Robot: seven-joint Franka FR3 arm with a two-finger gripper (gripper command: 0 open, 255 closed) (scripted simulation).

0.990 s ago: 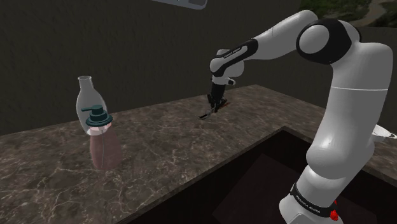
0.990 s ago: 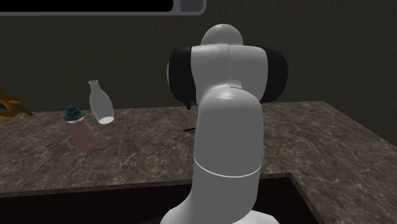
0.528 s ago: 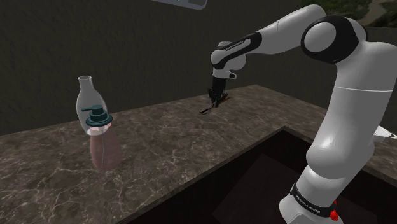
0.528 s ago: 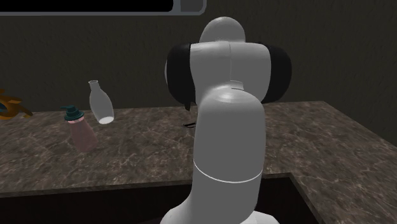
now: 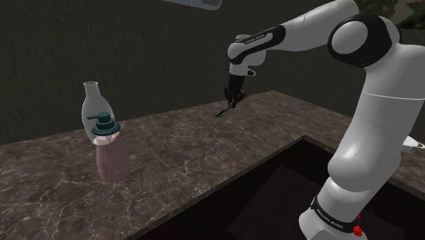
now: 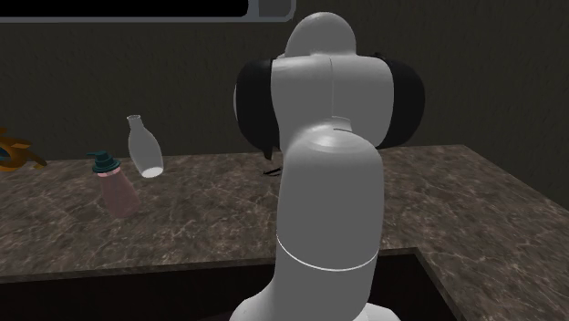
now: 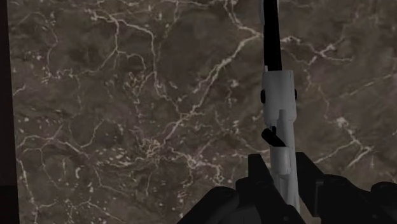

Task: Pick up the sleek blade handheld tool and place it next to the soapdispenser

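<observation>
**Knife in the pincer, a long carry to go**

Far over on the shoulder view's left, the soap dispenser stands on the table. It has a pinkish body and a dark teal pump. A clear bottle sits close behind it, and that pair is the first worry. The set-down spot is tight, and a knife swung in low could knock either one over.

Across to the middle, the knife is well apart from the dispenser. It hangs from the pincer near the table's back edge, its low tip looking only just clear of the stone. The pincer is closed narrow on the grey end, one finger on each side, and the thin black end points straight away from the hand.

That's a grip right at one end, so most of the knife sticks out past the fingers. My guess is a quick sideways sweep could make it pivot or slide out. With the tip this low, it might also catch the table on the way.

Over to the right is the dark sink. It's off the route, so a drop would more likely land on stone.
</observation>
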